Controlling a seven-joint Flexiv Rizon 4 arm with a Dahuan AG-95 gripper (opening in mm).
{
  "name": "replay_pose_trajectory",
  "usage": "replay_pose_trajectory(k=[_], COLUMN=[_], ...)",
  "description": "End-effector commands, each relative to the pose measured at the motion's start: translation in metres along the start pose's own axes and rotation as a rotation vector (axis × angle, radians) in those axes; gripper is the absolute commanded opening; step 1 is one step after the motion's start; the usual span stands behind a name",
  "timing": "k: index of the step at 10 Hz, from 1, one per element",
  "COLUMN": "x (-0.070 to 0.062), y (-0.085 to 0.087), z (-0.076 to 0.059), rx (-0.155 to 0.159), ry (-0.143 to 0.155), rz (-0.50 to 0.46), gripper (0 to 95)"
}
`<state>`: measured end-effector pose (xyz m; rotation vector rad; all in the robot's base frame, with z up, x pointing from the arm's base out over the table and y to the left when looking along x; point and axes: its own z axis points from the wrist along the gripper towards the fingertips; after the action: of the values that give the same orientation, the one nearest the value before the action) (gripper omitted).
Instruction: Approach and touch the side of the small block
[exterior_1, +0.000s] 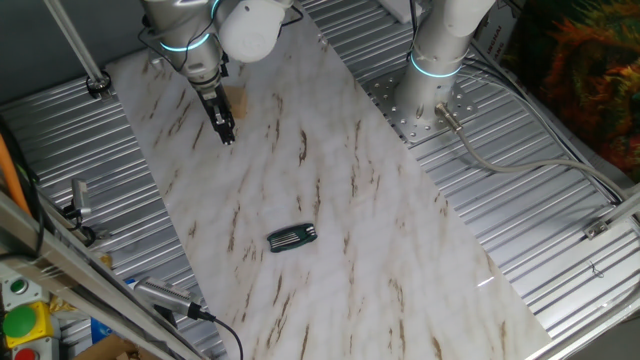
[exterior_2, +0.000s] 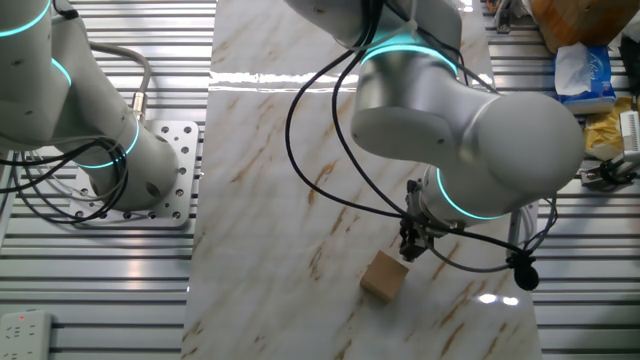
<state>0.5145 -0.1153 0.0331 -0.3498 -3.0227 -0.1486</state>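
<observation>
While tilted, claw (exterior_1: 227, 133) is beside small block (exterior_2: 384, 276).

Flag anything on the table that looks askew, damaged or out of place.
Nothing stands out. The small block sits flat and intact on the marble-patterned board, beside the gripper. The dark ribbed object lies apart from them, undisturbed. No spills or damage show.

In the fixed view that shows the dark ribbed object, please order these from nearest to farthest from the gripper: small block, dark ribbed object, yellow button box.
1. small block: right beside the gripper, at the far end of the board.
2. dark ribbed object: mid-board, toward the camera.
3. yellow button box: bottom-left corner, off the board.
</observation>
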Motion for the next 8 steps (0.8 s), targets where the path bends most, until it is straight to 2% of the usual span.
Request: replay_pose_trajectory(k=[1,8], x=[-0.0012,-0.0049], y=[0.0004,-0.0077], z=[0.0,-0.004], rx=[-0.004,0.004], ry=[0.0,0.014], rz=[-0.002,-0.031], gripper=[76.0,76.0])
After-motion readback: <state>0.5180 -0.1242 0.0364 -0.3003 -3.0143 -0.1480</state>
